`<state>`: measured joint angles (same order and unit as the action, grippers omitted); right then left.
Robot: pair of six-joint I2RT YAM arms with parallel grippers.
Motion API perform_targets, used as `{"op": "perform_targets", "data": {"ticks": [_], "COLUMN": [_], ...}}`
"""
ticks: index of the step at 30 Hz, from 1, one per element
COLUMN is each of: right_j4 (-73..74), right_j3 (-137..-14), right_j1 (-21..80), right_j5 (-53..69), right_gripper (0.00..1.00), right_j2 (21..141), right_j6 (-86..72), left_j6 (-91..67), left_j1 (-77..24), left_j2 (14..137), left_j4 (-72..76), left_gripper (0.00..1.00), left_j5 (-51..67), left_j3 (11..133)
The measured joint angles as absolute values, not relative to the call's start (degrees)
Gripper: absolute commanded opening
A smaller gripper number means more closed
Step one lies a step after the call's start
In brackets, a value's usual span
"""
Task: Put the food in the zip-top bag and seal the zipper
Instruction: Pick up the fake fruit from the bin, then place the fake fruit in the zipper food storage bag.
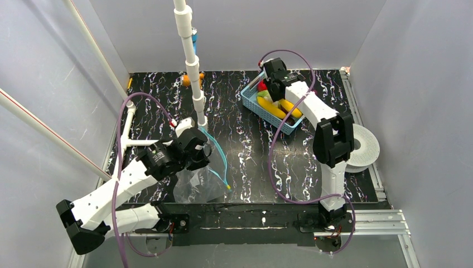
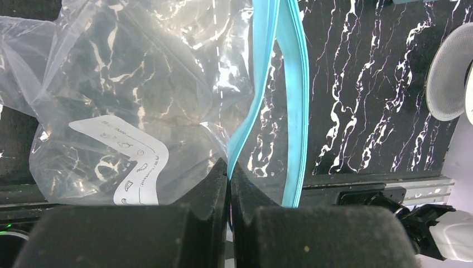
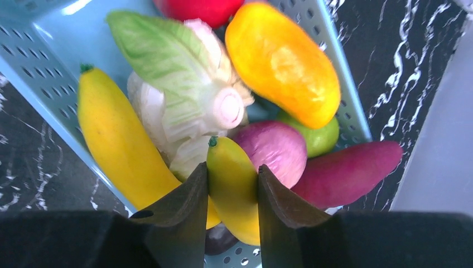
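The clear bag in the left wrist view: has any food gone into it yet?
No, the zip-top bag shows only crinkled clear plastic and its white label, with the dark table visible through it.

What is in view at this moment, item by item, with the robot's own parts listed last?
Transparent crinkly zip-top bag: one, clear, on the black marbled table, front left.
Teal-blue zipper strip: one, along the bag's rim.
Light-blue lattice plastic basket: one, far right.
Yellow toy bananas: two, in the basket.
Green-and-white toy cabbage, orange toy mango, red piece, pink-purple round piece, green piece, purple toy sweet potato: one each, in the basket.
White spool: one, at the table's right edge.
White pipe frame: several pipes, left and centre.
Left hand: black, shut on the zipper strip.
Right hand: black, shut on the smaller banana.
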<state>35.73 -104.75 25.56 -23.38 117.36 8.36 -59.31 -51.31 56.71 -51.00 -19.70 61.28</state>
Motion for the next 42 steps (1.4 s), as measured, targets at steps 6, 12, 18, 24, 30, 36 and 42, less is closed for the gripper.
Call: {"op": "perform_targets", "data": {"ticks": [6,12,18,24,30,36,42], "right_j4": [38.22,38.89,37.10,36.75,31.24,7.40,-8.64], "right_j3": [-110.96,-111.77,-108.51,-103.02,-89.47,-65.12,-54.19], "right_j1": [25.56,25.56,25.58,25.58,25.39,29.47,46.33], "right_j5": [-21.82,-14.76,-6.20,-5.69,5.10,20.67,6.63], "right_gripper": [0.01,0.01,0.01,0.01,0.01,0.01,0.01], "right_j2": [114.59,105.60,96.92,91.72,83.20,65.56,54.89], "right_j6": [6.04,-1.23,-9.80,-13.56,-22.35,-44.29,-49.34], "left_j6": [-58.96,-59.16,-59.18,-59.27,-59.51,-61.04,-64.73], "left_j1": [-48.42,-45.67,-43.86,-43.55,-42.87,-42.02,-40.97], "left_j2": [57.78,57.43,57.12,56.36,56.07,55.66,55.31], "left_j4": [-48.77,-46.19,-44.58,-42.81,-41.95,-39.35,-34.65], "left_gripper": [0.00,0.00,0.00,0.00,0.00,0.00,0.00], "left_j5": [-15.25,-10.48,-7.51,-5.67,-4.89,-3.57,0.45], "left_j3": [61.23,60.66,60.34,59.16,58.54,57.34,55.81]}}
